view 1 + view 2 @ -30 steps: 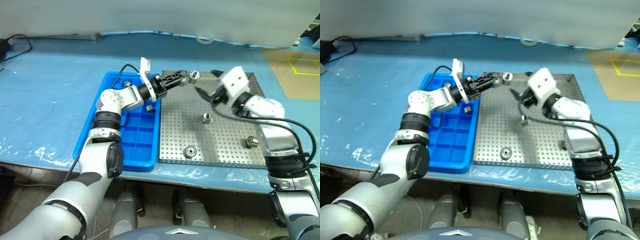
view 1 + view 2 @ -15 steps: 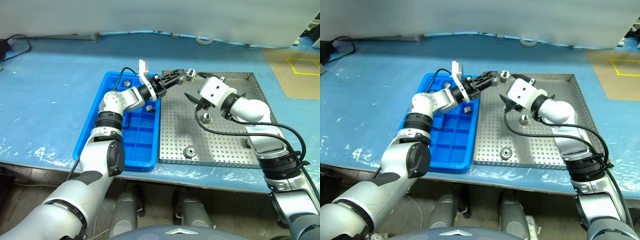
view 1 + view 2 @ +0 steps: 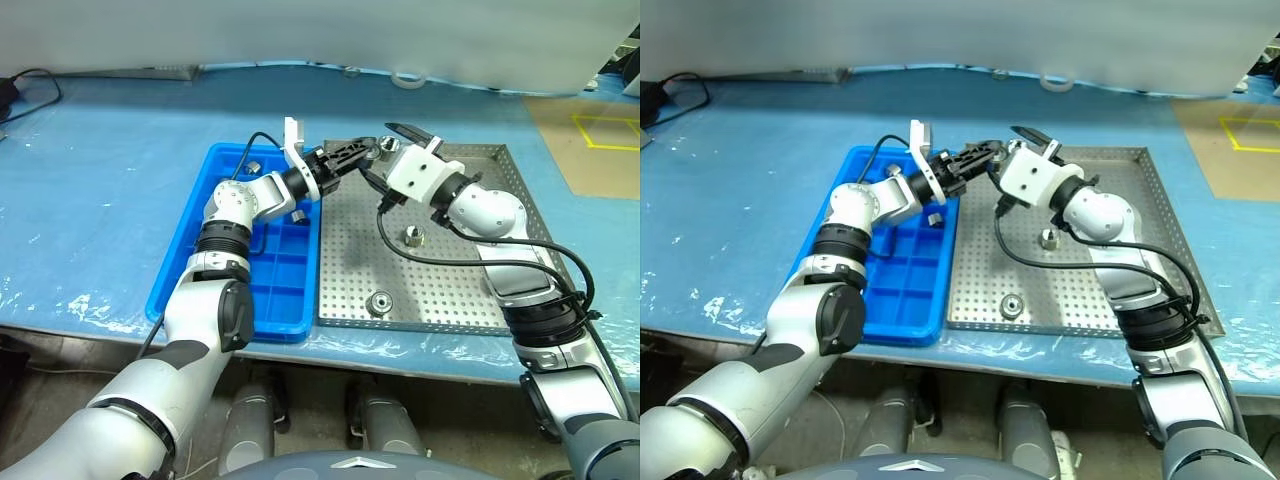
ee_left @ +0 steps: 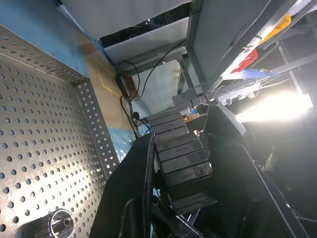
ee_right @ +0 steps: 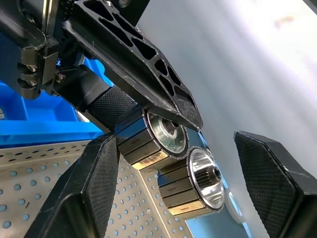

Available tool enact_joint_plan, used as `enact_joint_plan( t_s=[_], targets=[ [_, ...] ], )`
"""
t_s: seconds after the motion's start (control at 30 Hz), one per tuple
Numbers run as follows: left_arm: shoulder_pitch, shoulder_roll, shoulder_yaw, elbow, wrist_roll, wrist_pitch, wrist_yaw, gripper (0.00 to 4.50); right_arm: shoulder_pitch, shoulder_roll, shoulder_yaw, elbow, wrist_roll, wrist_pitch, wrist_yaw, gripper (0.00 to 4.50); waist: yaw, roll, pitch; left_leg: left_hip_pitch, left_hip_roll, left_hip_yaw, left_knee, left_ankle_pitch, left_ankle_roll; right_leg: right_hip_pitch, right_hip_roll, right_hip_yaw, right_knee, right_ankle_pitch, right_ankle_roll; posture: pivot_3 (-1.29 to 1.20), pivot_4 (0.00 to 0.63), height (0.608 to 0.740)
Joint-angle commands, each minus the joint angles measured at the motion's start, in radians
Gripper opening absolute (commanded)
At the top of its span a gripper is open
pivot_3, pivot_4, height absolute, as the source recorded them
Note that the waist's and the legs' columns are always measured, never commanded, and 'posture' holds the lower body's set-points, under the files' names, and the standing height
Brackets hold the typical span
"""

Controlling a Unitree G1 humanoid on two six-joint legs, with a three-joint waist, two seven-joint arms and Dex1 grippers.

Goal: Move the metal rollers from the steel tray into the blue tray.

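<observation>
rollers are split between the trays and the left gripper. largest first: pale blue table sheet (image 3: 100, 180) covers the bench. steel tray (image 3: 470, 290), perforated floor, low rim, sits on it to the right; blue tray (image 3: 185, 285) lies just beside it on the left, long edges nearly touching.

left arm reaches from over the blue tray toward the far left corner of the steel tray. left gripper (image 3: 362, 152) is closed down on a roller (image 5: 157, 135), fingers pinching its ribbed side, bored end face turned toward the right wrist camera. a second roller (image 5: 198, 184) hangs directly against the first, just past the left fingertips; cannot tell whether it is stuck to it or separately held.

right arm comes in across the steel tray from the right. right gripper (image 5: 181, 198) is spread wide, holding nothing; its two pads (image 5: 96, 183) stand on either side of the two raised rollers without touching them.

loose rollers on the steel floor: one near the middle (image 3: 411, 236), upright; one toward the near edge (image 3: 379, 302), bore up; another on its side toward the right, now hidden by the right arm. in the blue tray: one in a far compartment (image 3: 253, 167), one by the right wall (image 3: 936, 218) under the left wrist.
</observation>
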Motion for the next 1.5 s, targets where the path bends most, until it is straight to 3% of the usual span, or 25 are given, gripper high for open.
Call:
enact_joint_plan(
  t_s=[0.03,0.1,0.27,0.67,0.83,1.07,1.4,1.5],
  targets=[
    [-0.017,-0.009,-0.007,-0.024,-0.011,0.016,-0.007,1.32,-0.026,-0.003,-0.019,-0.005,-0.022,-0.035,-0.031,3.60,0.000,0.000,0.000,0.000,0.000,0.000,0.000,0.000,0.000,0.000,0.000,0.000,0.000,0.000,0.000,-0.32,0.150,0.740],
    [-0.017,-0.008,-0.007,-0.022,-0.010,0.015,-0.007,1.32,-0.025,-0.007,-0.015,0.006,-0.036,-0.050,-0.033,3.19,-0.001,0.000,0.000,0.000,0.000,0.000,0.000,0.000,0.000,0.000,0.000,0.000,0.000,0.000,0.000,-0.32,0.150,0.740],
    [-0.017,-0.009,-0.011,-0.022,-0.008,0.014,-0.008,1.32,-0.028,-0.008,-0.013,0.029,-0.061,-0.067,-0.053,1.68,0.000,0.000,0.000,0.000,0.000,0.000,0.000,0.000,0.000,0.000,0.000,0.000,0.000,0.000,0.000,-0.32,0.150,0.740],
    [-0.013,-0.010,-0.019,-0.022,0.001,0.011,-0.008,1.32,-0.020,-0.021,-0.008,0.084,-0.143,-0.124,-0.110,1.68,-0.001,0.000,0.000,0.000,0.000,0.000,0.000,0.000,0.000,0.000,0.000,0.000,0.000,0.000,0.000,-0.32,0.150,0.740],
    [-0.012,-0.010,-0.021,-0.022,0.006,0.007,-0.009,1.32,-0.054,0.034,-0.082,0.069,-0.051,-0.109,-0.145,1.68,-0.002,0.000,0.000,0.000,0.000,0.000,0.000,0.000,0.000,0.000,0.000,0.000,0.000,0.000,0.000,-0.32,0.150,0.740],
    [-0.003,-0.011,-0.023,-0.033,0.007,0.008,-0.003,1.32,-0.061,0.070,-0.099,0.041,0.062,-0.004,-0.081,3.83,0.000,0.000,0.000,0.000,0.000,0.000,0.001,0.000,0.001,0.000,0.000,0.000,0.000,0.000,0.000,-0.31,0.150,0.740],
    [0.007,-0.016,-0.029,-0.047,0.010,0.011,0.004,1.32,-0.015,0.044,-0.087,0.056,0.059,-0.014,-0.072,3.83,0.002,0.000,0.000,0.000,0.000,0.000,0.001,0.000,0.001,0.000,0.000,0.000,0.001,0.000,0.000,-0.31,0.150,0.740],
    [0.007,-0.013,-0.029,-0.047,0.012,0.011,0.005,1.32,0.007,-0.020,-0.062,0.051,-0.036,-0.108,-0.108,3.83,0.004,0.000,0.000,0.000,0.000,0.000,0.001,0.000,0.001,0.000,-0.001,0.000,0.000,0.000,0.000,-0.32,0.150,0.740]
  ],
)
